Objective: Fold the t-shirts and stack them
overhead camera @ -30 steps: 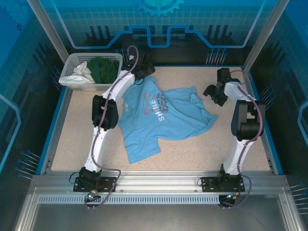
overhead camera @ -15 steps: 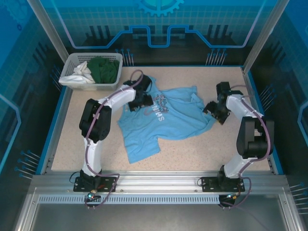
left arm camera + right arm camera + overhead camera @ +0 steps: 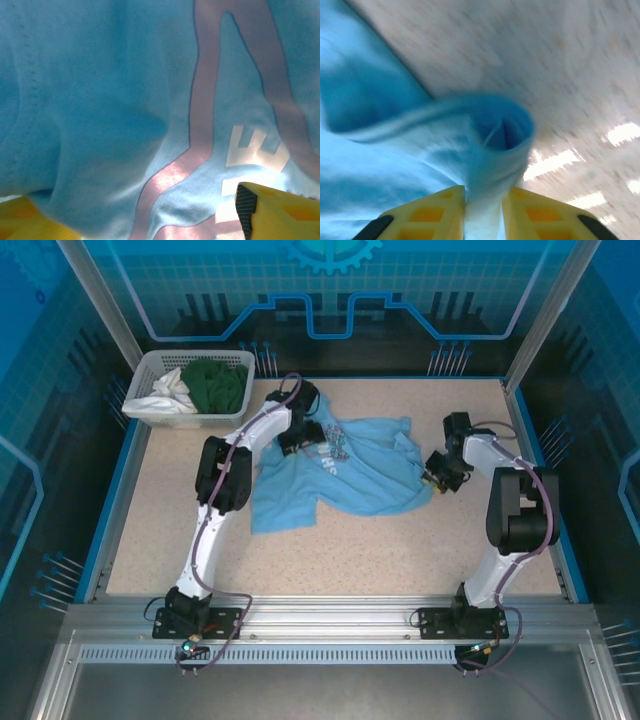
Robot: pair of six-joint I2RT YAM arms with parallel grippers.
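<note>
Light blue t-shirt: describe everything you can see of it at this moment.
The light blue t-shirt is soft, wrinkled cloth with a pale star outline and white lettering on the chest. It lies bunched and unfolded on the speckled table. The right hand is shut on a fold at its right edge; the left hand, open, is at the print.

High overview — wrist close-ups, shared t-shirt (image 3: 350, 485)

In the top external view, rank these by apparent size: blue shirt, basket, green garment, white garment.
1. blue shirt
2. basket
3. green garment
4. white garment
The last two lie bunched in the basket, so this ranks only the parts that show.
</note>
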